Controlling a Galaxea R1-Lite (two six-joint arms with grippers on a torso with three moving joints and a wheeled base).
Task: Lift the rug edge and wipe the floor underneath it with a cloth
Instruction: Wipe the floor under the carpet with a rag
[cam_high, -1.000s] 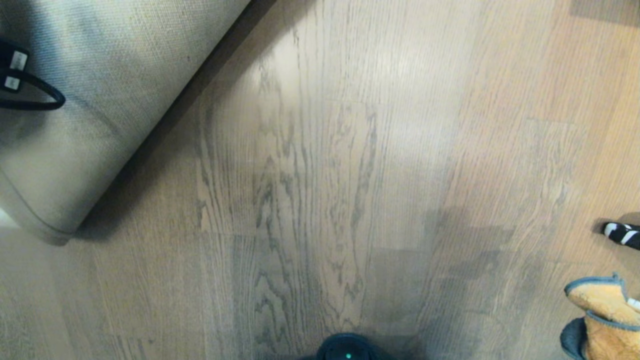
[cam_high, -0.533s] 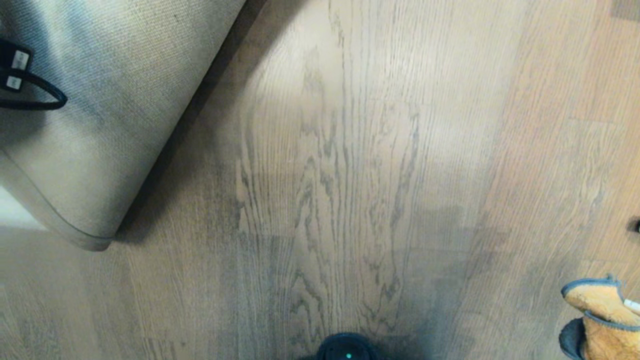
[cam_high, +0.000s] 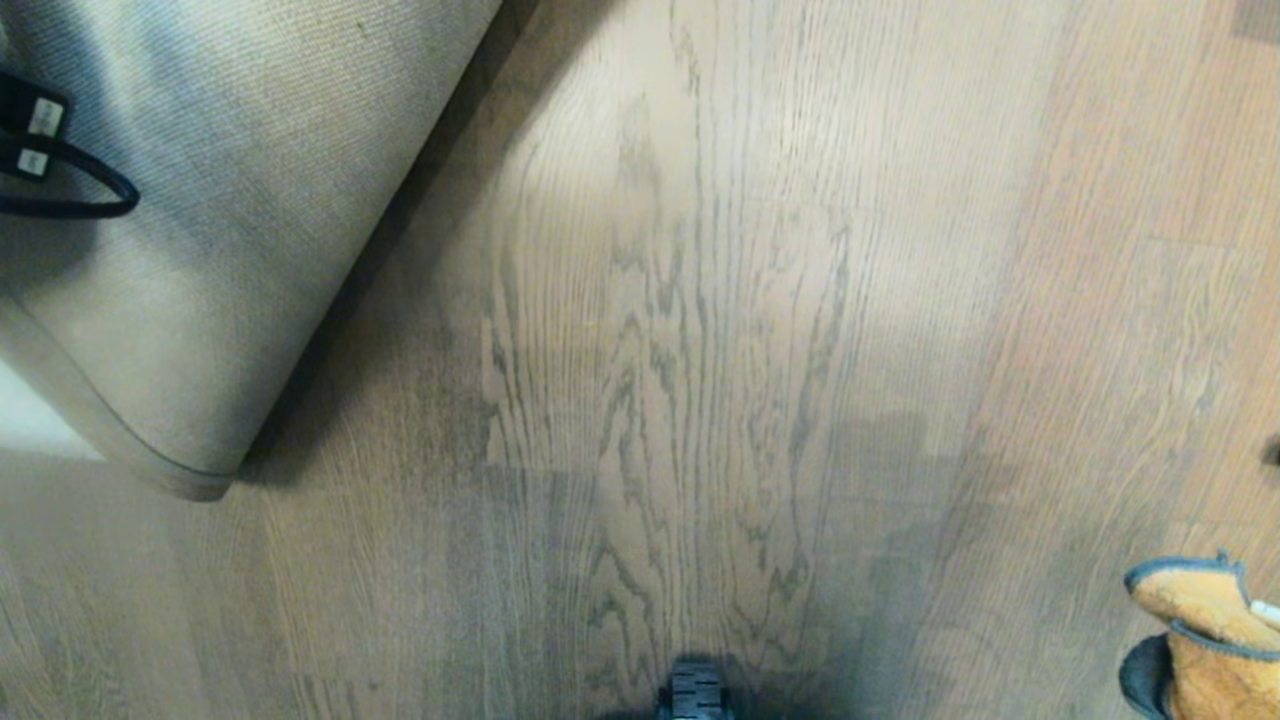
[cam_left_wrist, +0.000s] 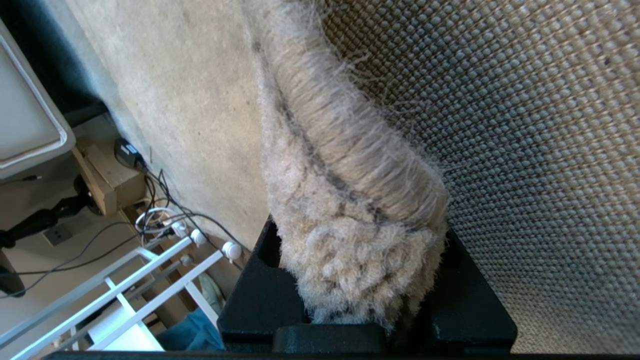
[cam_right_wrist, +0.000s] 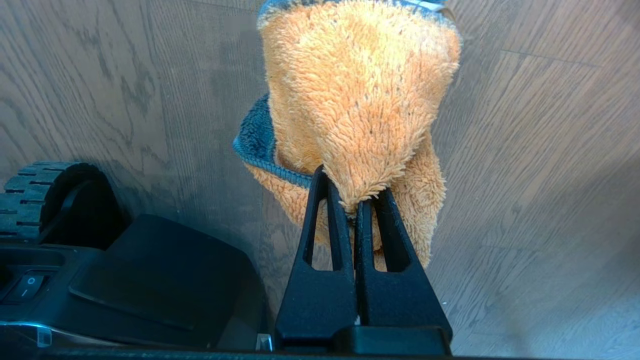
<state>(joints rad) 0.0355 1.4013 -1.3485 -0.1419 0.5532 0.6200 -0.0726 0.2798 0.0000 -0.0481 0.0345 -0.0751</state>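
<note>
Left gripper (cam_left_wrist: 367, 300): its black jaws are being kept clenched on the rug edge (cam_left_wrist: 350, 200), the fuzzy border of the large pale grey-beige short-pile rug, whose woven tan backing (cam_high: 200, 230) is being shown turned upward at the head view's upper left.

Right gripper (cam_right_wrist: 357, 210): its black jaws are being held pinched shut on the cloth (cam_right_wrist: 360, 100), a small fluffy orange-yellow cloth with dark grey trim, which is being dangled above the floor at the head view's lower right.

Floor (cam_high: 700, 350): the grey-brown wooden planks with dark wavy grain are being left exposed beside the lifted flap; no contact by the cloth is being made.

Risk, rug: the heavy flap is likely being strained against a narrow pinch on loose pile, so a slip could be caused and the flap dropped back over the planks.

Risk, cloth: only a tuft is being gripped, so the cloth could be dragged out once it is pressed and rubbed.

Risk, cable: the left arm's black cable loop (cam_high: 70, 190) is being held above the backing and could be snagged.

Containers: none are being seen in any view; nothing is being held in one.
</note>
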